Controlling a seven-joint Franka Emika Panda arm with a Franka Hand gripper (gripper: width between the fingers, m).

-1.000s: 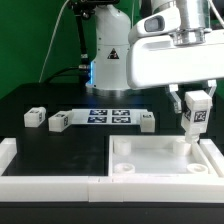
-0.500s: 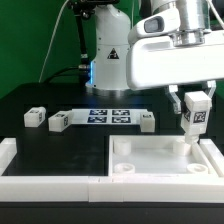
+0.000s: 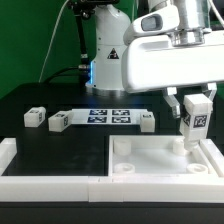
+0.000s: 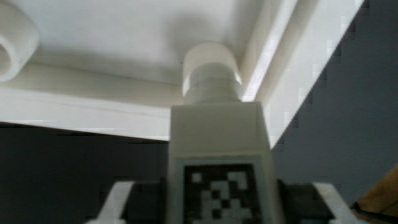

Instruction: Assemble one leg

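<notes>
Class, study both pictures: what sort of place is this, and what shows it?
Probably a robotics lab bench: a marker board of printed tags fixed on a black table, a green backdrop, and robot fingers holding a tagged leg at the corner of a white tray-like part.

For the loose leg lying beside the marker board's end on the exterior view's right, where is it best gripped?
Probably take that leg across its flat opposite sides, from straight above: it lies low on the table, top and sides exposed. The pincer holds another leg.
</notes>
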